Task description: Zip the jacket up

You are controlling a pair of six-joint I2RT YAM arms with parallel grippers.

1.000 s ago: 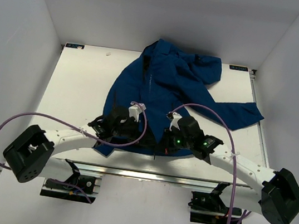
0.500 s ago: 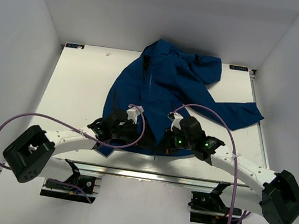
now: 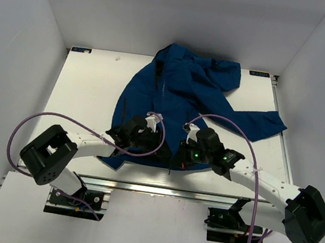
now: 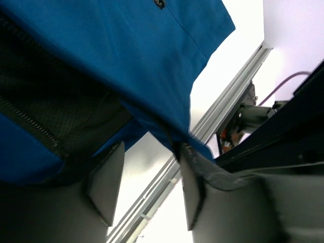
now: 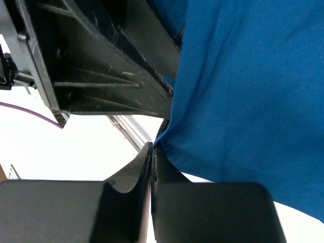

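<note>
On the table (image 3: 86, 98), blue jacket (image 3: 179, 93), crumpled, front open

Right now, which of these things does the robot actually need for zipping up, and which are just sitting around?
Part of the job:
- the jacket
- its zipper
- left gripper, open beside the hem
- right gripper, pinched shut on the hem

Just there:
- the table
- purple cables
- metal rail along the near edge
</note>
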